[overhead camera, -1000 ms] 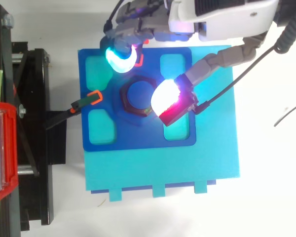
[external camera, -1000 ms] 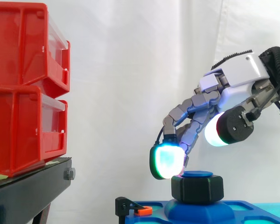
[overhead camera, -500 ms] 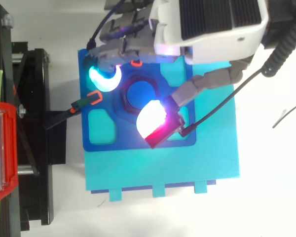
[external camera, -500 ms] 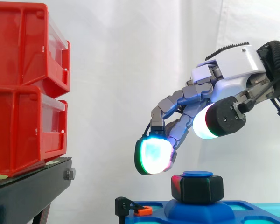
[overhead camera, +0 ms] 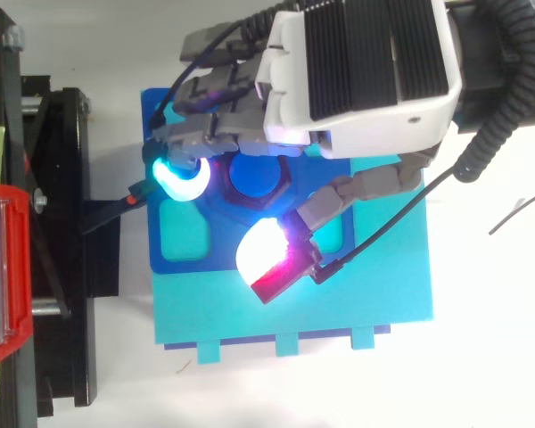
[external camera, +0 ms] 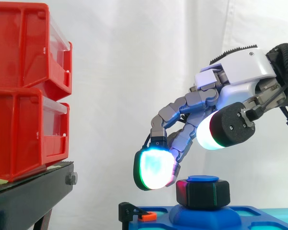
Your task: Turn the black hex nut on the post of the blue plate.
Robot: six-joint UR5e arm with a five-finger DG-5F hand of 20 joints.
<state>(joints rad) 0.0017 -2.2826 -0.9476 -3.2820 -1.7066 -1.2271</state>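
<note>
While its fingers [external camera: 155, 168] splay wide beside the hex nut [external camera: 203, 194], the robot hand [external camera: 240, 72] hovers.

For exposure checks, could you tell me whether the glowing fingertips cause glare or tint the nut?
Side view: one fingertip glares near-white and tints the black hex nut red on its left face. Top view: a fingertip glares white over the edge of the blue plate.

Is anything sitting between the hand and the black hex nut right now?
Nothing visible. The hand hovers open above the black hex nut, with one fingertip pad lowered close beside the nut on its left in the side view. The gap between them is bare.
</note>
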